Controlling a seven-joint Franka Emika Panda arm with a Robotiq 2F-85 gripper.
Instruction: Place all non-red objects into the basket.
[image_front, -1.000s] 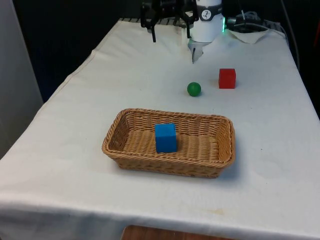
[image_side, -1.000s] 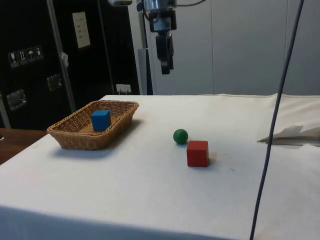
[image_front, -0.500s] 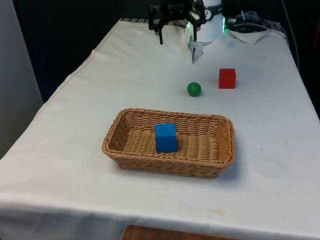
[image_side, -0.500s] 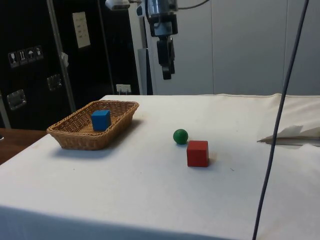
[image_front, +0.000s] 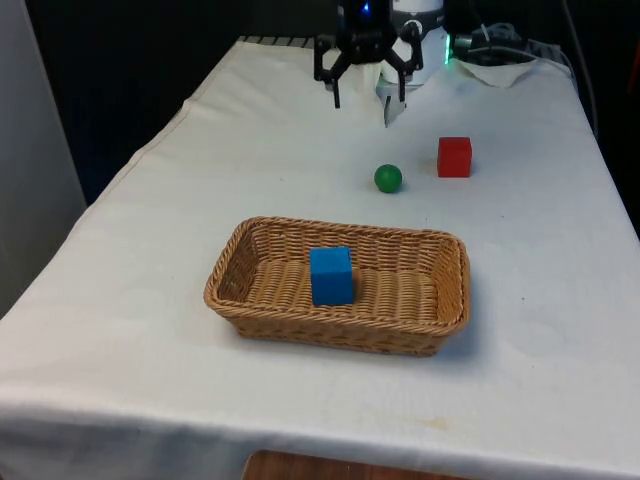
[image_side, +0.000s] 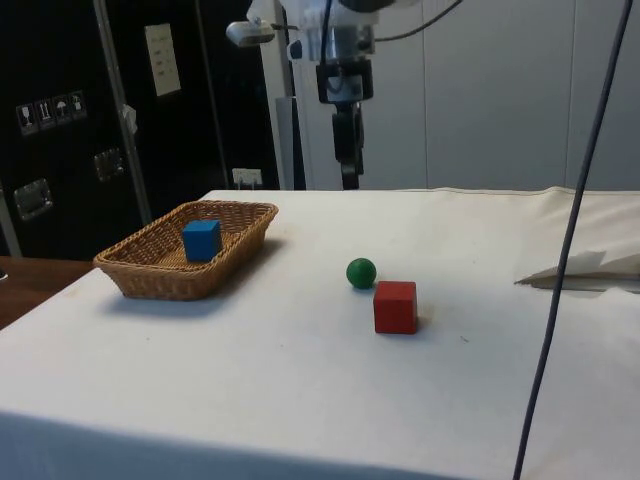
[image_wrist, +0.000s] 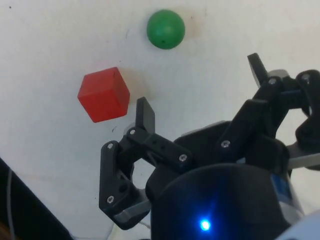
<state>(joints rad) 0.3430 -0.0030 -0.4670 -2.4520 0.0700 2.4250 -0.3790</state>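
Fingers of the black gripper stand spread wide apart with nothing between them; the gripper hangs above the white tablecloth, well clear of it, at the far end of the table. In the wrist view the gripper has a green ball and a red cube on the cloth beyond its fingertips.

Taking the green ball as the centre of a clock face in the front view, the red cube sits near it at about two o'clock, apart from it, and the gripper hangs at about eleven o'clock. A wicker basket lies well apart at about six to seven o'clock, with a blue cube resting inside it, left of its middle. From the side, the ball and red cube lie close together, the basket and its blue cube off toward nine o'clock.
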